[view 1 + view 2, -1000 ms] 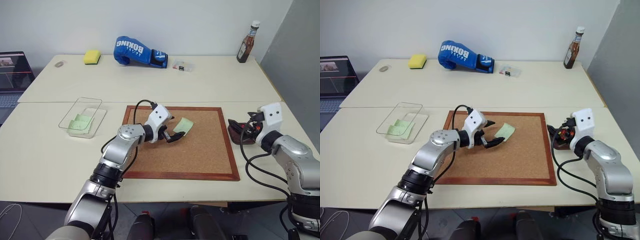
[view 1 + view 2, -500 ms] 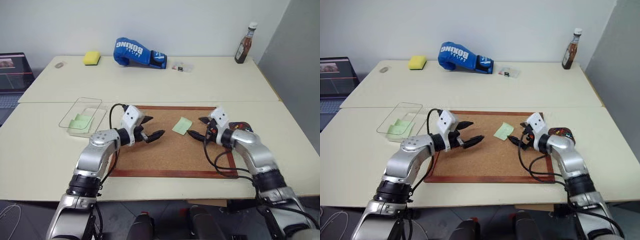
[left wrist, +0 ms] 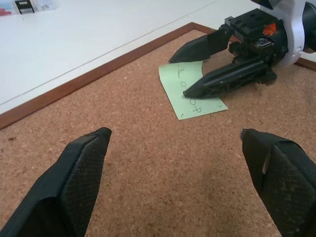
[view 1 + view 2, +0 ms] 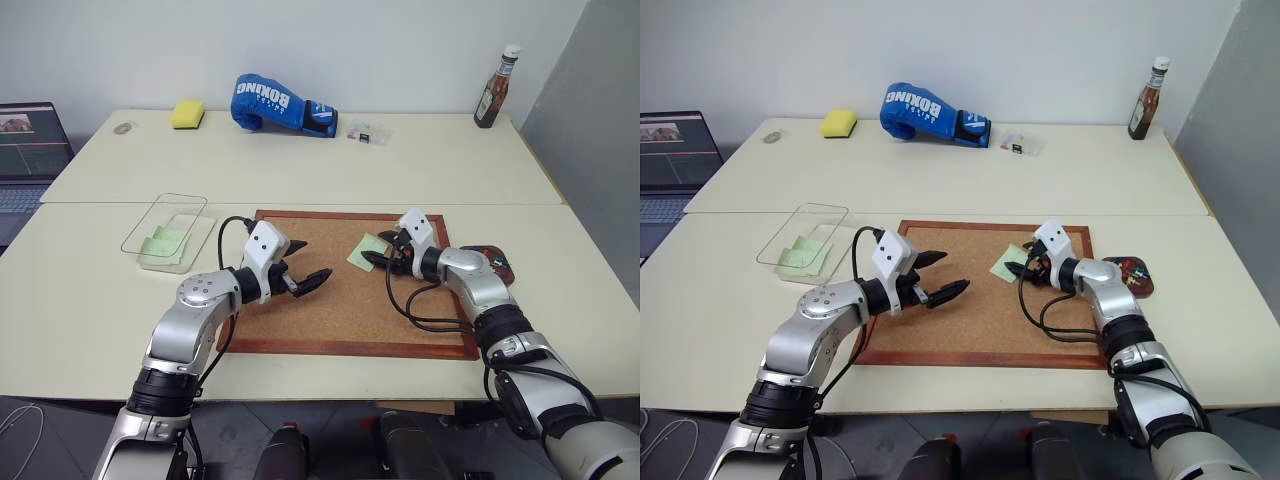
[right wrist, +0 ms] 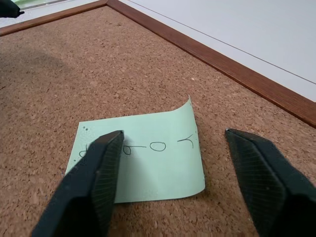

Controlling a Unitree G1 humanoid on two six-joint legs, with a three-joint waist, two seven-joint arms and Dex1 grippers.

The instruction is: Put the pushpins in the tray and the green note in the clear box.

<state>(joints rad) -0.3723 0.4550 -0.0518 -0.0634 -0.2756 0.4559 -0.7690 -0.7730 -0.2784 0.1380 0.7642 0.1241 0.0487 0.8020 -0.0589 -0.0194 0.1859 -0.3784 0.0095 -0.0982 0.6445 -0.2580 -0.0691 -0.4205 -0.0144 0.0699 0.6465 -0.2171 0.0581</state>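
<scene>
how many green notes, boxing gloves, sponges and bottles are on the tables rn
green notes: 2 (one on the corkboard, one in the clear box)
boxing gloves: 1
sponges: 1
bottles: 1
total: 5

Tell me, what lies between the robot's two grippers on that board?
Bare cork of the corkboard between the left gripper and the right gripper; the green note lies under the right one, per the left wrist view.

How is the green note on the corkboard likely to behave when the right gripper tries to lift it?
The green note is thin paper, so it will probably flop and bend rather than stay stiff. One edge already curls up off the corkboard, which likely gives the right gripper a place to catch. Lying otherwise flat, it may slide over the cork instead of lifting.
</scene>
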